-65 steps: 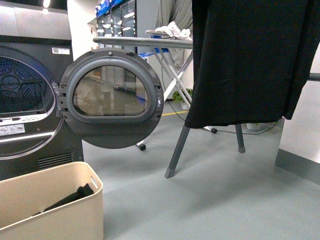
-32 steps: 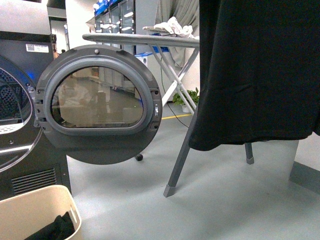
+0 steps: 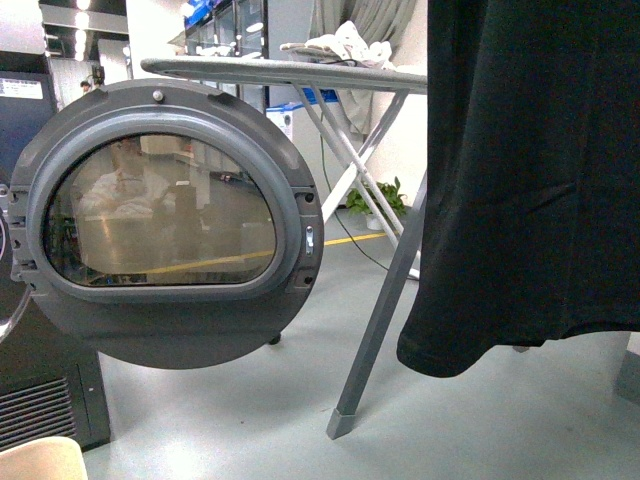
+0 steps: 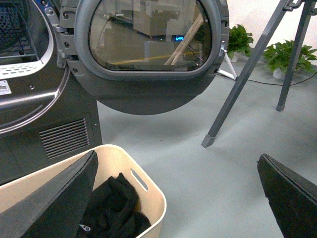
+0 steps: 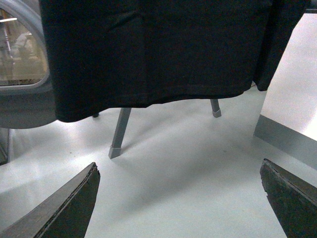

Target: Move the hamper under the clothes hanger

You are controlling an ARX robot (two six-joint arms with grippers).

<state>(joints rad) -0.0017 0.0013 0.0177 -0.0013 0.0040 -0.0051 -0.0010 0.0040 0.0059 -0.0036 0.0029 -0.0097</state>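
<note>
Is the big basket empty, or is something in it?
Not empty. Black clothes lie bunched inside the hamper, as the left wrist view shows.

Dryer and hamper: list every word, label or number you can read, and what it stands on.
No text reads clearly.
White label on the dryer front, front view: too blurred.
White sticker by the drum opening: too small.
White mark on the black garment in the hamper: too small.

Matte charcoal, wedge-shaped fingers (image 4: 59, 198) on left claw (image 4: 177, 157) and right claw (image 5: 179, 167) alike.
</note>
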